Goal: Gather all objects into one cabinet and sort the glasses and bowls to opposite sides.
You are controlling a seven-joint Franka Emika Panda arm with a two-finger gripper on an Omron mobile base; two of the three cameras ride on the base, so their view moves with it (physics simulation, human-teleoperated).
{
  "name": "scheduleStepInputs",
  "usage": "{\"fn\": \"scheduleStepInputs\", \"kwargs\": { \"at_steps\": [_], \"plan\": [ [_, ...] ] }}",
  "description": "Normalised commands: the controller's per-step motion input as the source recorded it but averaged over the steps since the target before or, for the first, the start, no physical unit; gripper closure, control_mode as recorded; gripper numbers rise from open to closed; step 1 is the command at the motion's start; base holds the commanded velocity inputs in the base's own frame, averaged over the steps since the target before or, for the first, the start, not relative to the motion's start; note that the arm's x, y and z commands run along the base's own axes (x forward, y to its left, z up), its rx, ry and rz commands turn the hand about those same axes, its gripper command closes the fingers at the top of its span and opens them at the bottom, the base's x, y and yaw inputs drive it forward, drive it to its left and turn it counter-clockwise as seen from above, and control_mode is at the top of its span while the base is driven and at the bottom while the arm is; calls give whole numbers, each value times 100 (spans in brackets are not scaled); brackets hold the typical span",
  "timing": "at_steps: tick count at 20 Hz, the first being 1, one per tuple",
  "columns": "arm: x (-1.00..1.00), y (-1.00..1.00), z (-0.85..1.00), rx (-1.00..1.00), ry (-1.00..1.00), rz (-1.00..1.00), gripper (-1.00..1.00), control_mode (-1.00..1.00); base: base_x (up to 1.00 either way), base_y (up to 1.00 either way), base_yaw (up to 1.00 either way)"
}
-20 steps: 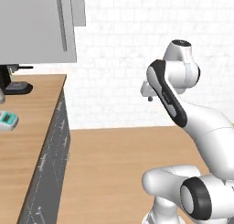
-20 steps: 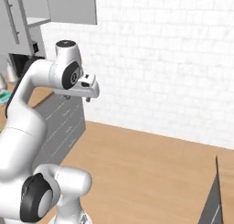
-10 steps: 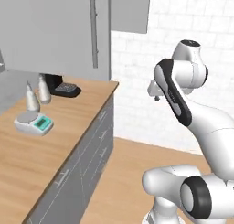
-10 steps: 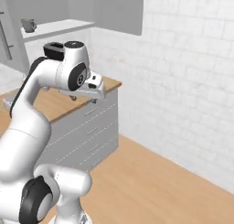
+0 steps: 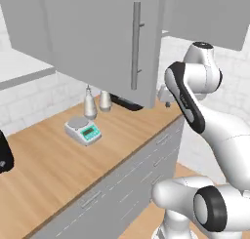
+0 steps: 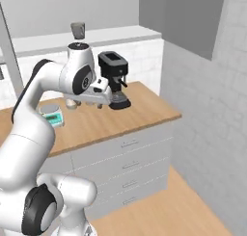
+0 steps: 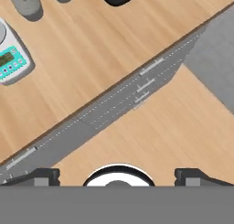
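A grey-green mug [image 6: 77, 30], one of the glasses, stands on the thick white shelf board of the open cabinet [image 6: 113, 35] above the counter. Another shelf board [image 5: 27, 76] runs along the left of the left base view. The bowls are out of view. My gripper [image 7: 118, 175] is open with nothing between its fingertips [image 7: 43, 175]. It hangs in the air over the floor in front of the counter and the drawers, pointing down. It sits beside the open grey door in the left base view [image 5: 165, 99] and in front of the coffee machine in the right base view [image 6: 99, 99].
The wooden counter [image 5: 58, 169] carries a small scale [image 5: 83, 130], two pale bottles [image 5: 96, 104] and a black coffee machine [image 6: 115, 81]. A grey cabinet door with a bar handle [image 5: 136, 45] stands open close to my arm. A dark thing [image 5: 3, 157] is cut off at the left edge.
The whole picture has shifted, so the base has moved. The counter, scale, bottles and shelf now lie ahead. The arm holds the same pose and the gripper stays open.
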Motion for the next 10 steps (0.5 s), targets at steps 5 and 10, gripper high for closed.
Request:
{"fn": "scheduleStepInputs", "kwargs": {
  "at_steps": [5,10],
  "plan": [
    [0,0,0,0,0,0,-100,100,46,-35,66],
    [0,0,0,0,0,0,-100,100,6,-43,61]
  ]
}}
